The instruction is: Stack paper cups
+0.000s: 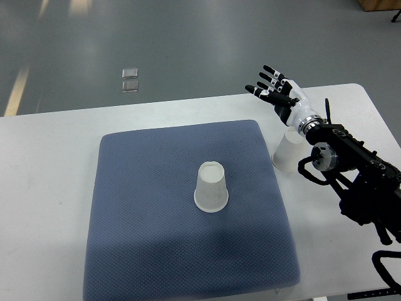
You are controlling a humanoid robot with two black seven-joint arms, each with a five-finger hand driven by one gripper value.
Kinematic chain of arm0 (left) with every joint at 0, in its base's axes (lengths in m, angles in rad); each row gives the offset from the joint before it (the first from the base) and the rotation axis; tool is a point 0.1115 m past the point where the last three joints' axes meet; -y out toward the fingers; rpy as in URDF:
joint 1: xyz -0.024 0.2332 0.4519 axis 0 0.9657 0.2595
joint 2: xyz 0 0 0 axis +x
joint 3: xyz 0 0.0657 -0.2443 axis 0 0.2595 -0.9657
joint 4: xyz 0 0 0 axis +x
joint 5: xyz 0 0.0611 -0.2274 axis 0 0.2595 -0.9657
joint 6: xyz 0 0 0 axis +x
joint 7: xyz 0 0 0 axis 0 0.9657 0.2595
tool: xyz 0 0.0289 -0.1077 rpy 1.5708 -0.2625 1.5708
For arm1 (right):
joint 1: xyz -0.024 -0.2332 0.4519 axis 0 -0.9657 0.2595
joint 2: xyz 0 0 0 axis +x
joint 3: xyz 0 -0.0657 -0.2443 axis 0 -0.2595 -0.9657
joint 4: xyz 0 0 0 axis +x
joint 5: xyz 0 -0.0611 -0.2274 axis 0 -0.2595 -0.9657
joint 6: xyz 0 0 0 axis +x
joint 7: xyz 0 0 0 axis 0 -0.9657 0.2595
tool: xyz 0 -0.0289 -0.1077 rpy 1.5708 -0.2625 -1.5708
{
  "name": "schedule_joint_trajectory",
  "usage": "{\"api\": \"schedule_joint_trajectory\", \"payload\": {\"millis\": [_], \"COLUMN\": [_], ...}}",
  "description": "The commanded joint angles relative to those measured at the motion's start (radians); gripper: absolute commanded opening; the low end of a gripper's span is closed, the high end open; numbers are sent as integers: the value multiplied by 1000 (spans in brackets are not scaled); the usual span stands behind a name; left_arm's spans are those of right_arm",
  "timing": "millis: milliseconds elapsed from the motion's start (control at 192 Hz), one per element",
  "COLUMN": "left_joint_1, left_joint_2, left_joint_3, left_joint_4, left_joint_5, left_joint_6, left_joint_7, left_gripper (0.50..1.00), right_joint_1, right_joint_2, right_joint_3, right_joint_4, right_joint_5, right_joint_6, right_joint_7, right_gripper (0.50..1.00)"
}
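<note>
On mat: paper cup inverted, axis vertical.

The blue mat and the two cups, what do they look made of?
The mat looks like soft fabric or foam, matte, with a fine dimpled weave. The cup on the mat and the cup beside the mat look like thin white paper, plain and dull, both upside down.

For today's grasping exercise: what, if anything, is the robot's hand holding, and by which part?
Nothing. The right hand is open above the table, fingers spread, clear of both cups.
</note>
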Motion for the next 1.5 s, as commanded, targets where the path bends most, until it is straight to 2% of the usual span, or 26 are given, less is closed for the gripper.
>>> {"api": "schedule_joint_trajectory", "payload": {"millis": [0,203,563,793,934,1069,1205,1299,1372,1497], "left_joint_1": [0,0,0,0,0,0,0,0,0,0], "left_joint_2": [0,0,0,0,0,0,0,0,0,0], "left_joint_3": [1,0,1,1,1,0,1,1,1,0], "left_joint_4": [-5,1,-1,-1,-1,-1,-1,-1,-1,-1], "left_joint_5": [1,1,1,1,1,1,1,1,1,1], "left_joint_6": [-1,-1,-1,-1,-1,-1,-1,-1,-1,-1], "left_joint_7": [0,0,0,0,0,0,0,0,0,0], "left_gripper": [1000,1000,1000,1000,1000,1000,1000,1000,1000,1000], "right_joint_1": [1,4,6,41,50,72,87,112,155,224], "right_joint_2": [-1,-1,-7,-92,-187,-277,-343,-440,-529,-624], "right_joint_3": [3,7,10,-2,-7,-7,-20,-111,-227,-396], "right_joint_4": [0,0,0,5,18,21,51,100,147,224], "right_joint_5": [0,2,-2,-11,-71,-262,-413,-498,-538,-621], "right_joint_6": [1,27,21,44,151,287,387,453,487,488], "right_joint_7": [1,1,2,1,-1,1,2,41,73,97], "right_gripper": [928,928,928,928,928,926,926,924,924,924]}}
